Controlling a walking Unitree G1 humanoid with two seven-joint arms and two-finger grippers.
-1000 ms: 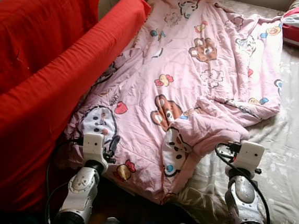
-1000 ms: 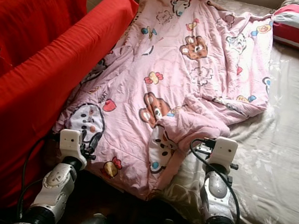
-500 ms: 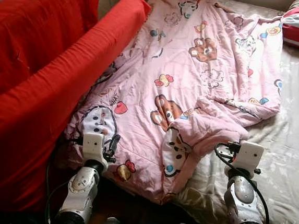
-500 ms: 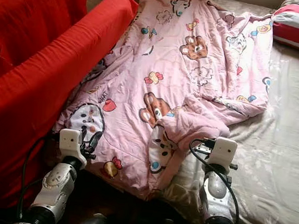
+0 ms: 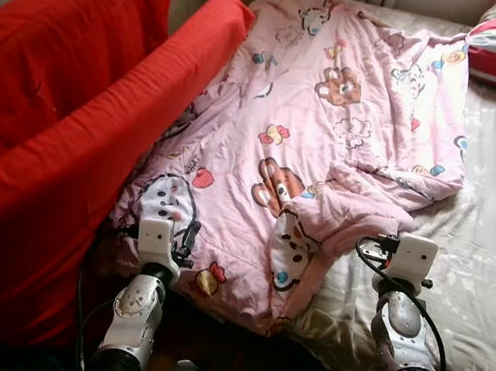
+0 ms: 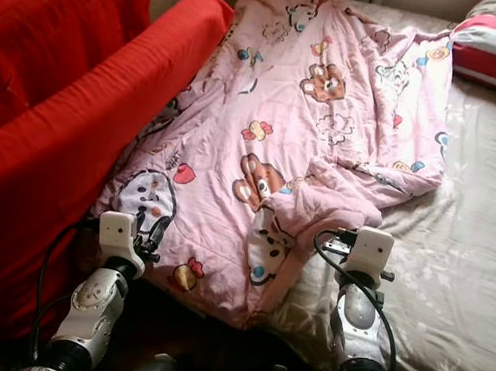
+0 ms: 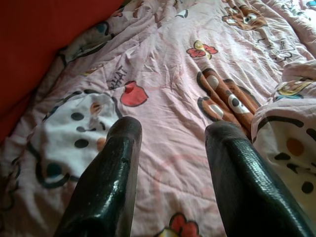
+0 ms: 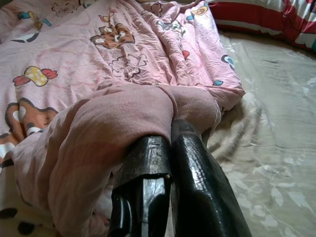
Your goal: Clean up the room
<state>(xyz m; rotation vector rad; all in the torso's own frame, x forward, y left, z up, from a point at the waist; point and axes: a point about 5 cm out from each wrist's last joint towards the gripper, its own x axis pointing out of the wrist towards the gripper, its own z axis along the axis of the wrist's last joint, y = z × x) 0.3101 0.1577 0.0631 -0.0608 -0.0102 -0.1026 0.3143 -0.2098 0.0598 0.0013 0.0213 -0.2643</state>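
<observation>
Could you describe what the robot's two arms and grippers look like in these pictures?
Both arms are rounded silver-grey shells with dark joint rings, each topped by a white boxy wrist block. Black cables loop beside each wrist, running down along the forearm. The left gripper and right gripper each have two long, glossy black fingers with rounded tips.

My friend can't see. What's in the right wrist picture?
The right gripper has its two black fingers pressed together at a bunched fold of the pink cartoon blanket. The blanket lies across a pale bedsheet, with a red striped pillow at the far end.
</observation>
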